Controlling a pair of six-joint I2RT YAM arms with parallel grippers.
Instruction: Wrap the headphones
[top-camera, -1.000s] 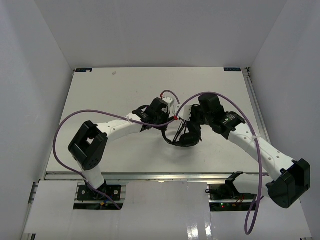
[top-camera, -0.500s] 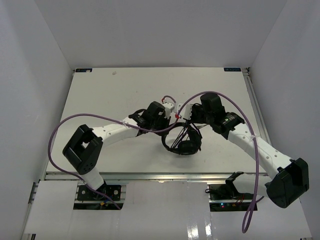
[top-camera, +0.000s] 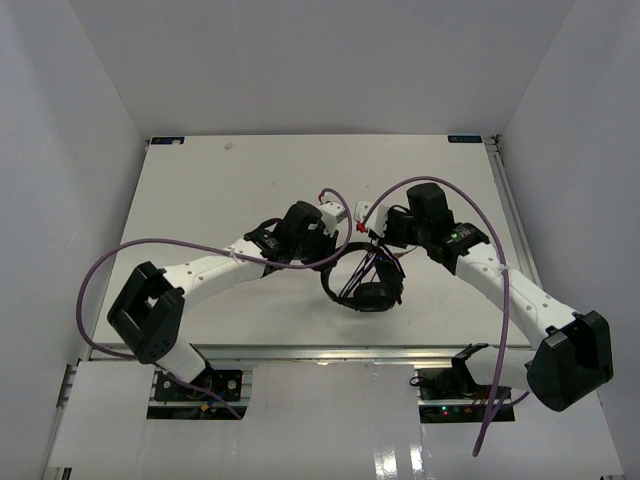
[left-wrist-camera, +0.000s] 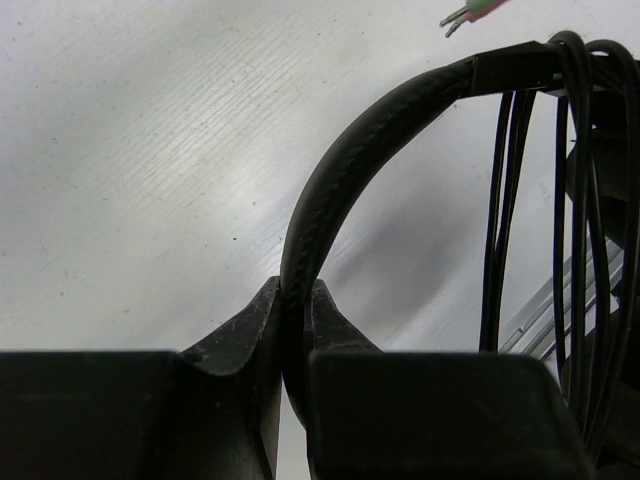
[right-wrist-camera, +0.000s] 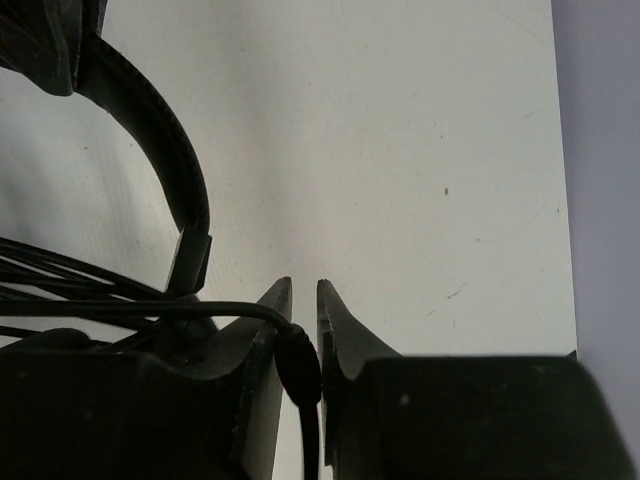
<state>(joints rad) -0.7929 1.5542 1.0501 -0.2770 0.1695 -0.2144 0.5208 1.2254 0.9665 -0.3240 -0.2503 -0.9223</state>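
The black headphones (top-camera: 366, 288) are held above the table's middle between my two grippers. In the left wrist view my left gripper (left-wrist-camera: 296, 300) is shut on the thin headband (left-wrist-camera: 330, 180), which arches up and to the right. Several turns of thin black cable (left-wrist-camera: 572, 200) hang round the headband's far end, and a green plug (left-wrist-camera: 472, 12) shows at the top. In the right wrist view my right gripper (right-wrist-camera: 304, 292) is slightly open around a thick part of the cable (right-wrist-camera: 298, 365); the headband (right-wrist-camera: 150, 115) curves at its left. From above, the left gripper (top-camera: 338, 238) and the right gripper (top-camera: 384, 240) meet over the headphones.
Thick purple robot cables (top-camera: 120, 255) loop over both arms, one arching above the right wrist (top-camera: 440, 190). The white table (top-camera: 230, 180) is walled in by white panels on three sides. Its metal front rail (top-camera: 320, 352) runs above the arm bases.
The left arm's elbow has swung left and toward the front edge, and its wrist has moved slightly toward the front. The headphones have shifted a little toward the front. The left gripper has kept its hold; the right gripper has opened slightly.
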